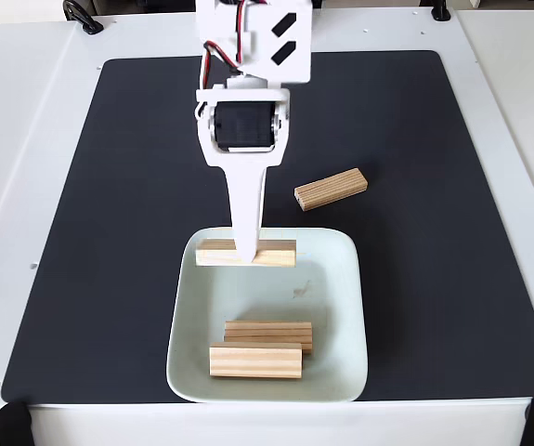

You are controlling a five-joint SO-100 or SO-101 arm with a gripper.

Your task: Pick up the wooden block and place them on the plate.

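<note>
The pale square plate [341,372] lies at the near edge of the black mat. Two wooden blocks [268,333] [255,361] rest side by side in its near half. A third wooden block [220,252] hangs crosswise in my gripper above the plate's far part. My gripper [246,253] points down at that block's middle. The white front finger [246,209] covers the block's centre, the other finger is hidden behind it, and the grip looks shut on the block. A fourth wooden block [331,189] lies tilted on the mat, beyond the plate's far right corner.
The black mat [136,232] covers most of the white table [25,139]. My white arm [253,56] reaches in from the far edge. Black clamps [85,20] sit at the table's corners.
</note>
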